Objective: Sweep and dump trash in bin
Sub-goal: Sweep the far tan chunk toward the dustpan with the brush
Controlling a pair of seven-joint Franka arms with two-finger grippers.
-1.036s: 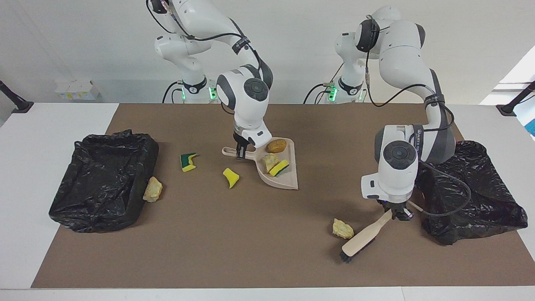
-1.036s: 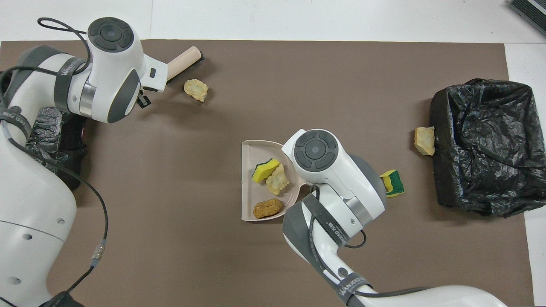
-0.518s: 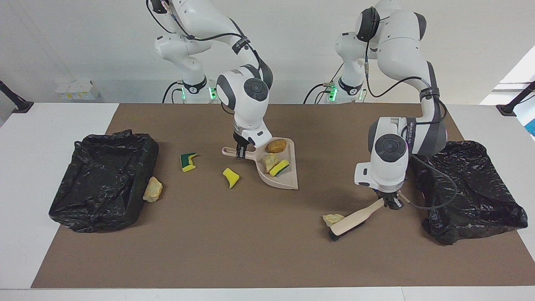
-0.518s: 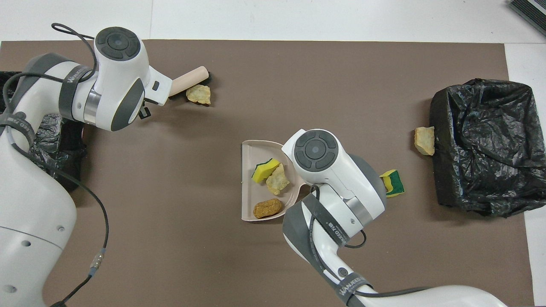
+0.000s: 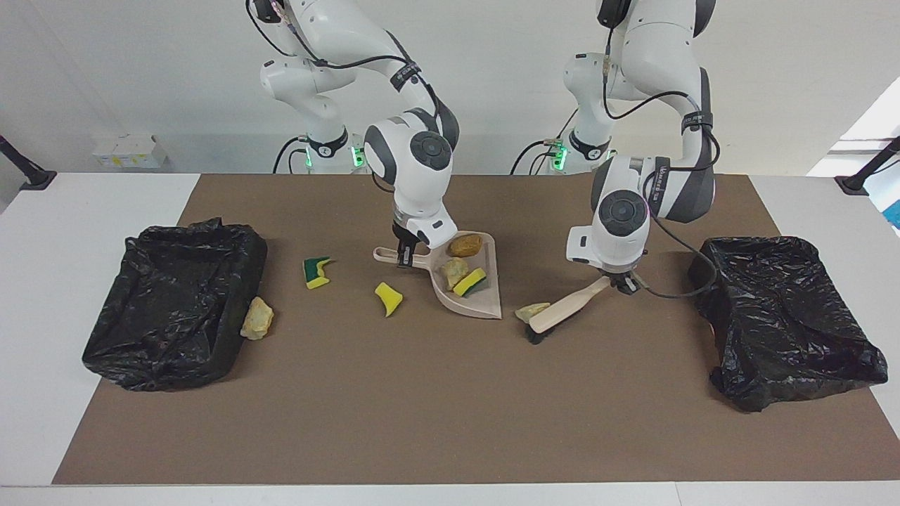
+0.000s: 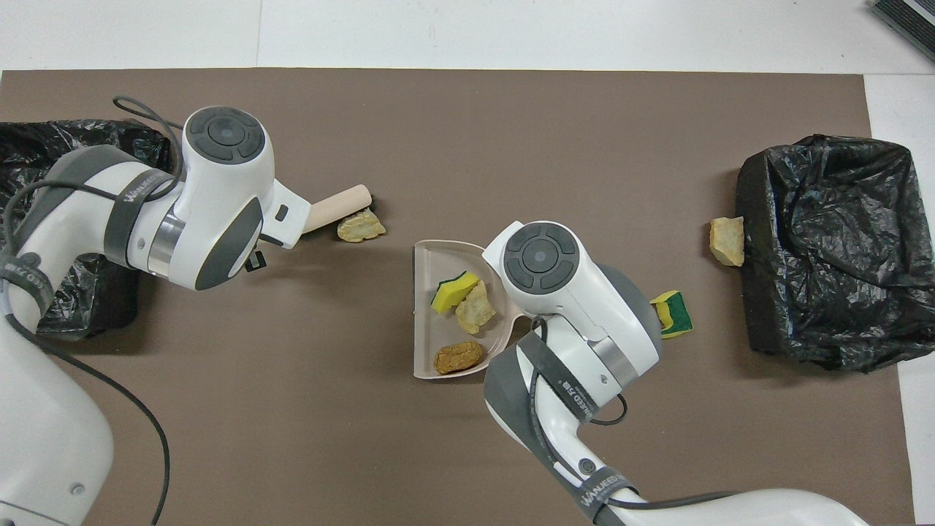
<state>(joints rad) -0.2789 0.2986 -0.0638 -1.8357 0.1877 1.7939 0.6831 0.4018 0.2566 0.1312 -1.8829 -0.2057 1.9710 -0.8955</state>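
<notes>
Across the facing view from the right arm's end: a black-lined bin (image 5: 176, 302) stands at that end of the table, with one pale foam lump (image 5: 256, 318) touching its wall. Toward the middle lie a green-and-yellow sponge (image 5: 316, 272) and a yellow sponge piece (image 5: 388, 298), both loose on the brown mat (image 5: 422, 407). The right gripper (image 5: 404, 260) is pressed together on the handle of the dustpan (image 5: 485, 302), which rests flat and holds three scraps: a brown lump (image 5: 465, 245), a pale lump (image 5: 454, 270) and a yellow-and-green sponge (image 5: 470, 282). The pan's open lip faces the left arm's end. Just beside that lip, apart from it by a narrow gap, sits a tan foam lump (image 5: 532, 311), with the brush (image 5: 562, 315) head touching it on the side away from the pan. The brush's long axis slants from the head up to the left gripper (image 5: 622, 284), which pinches the handle end. Judgement: the push line runs straight from brush through lump into the lip; bare mat lies all around. A second lined bin (image 5: 787, 316) stands at the left arm's end.
</notes>
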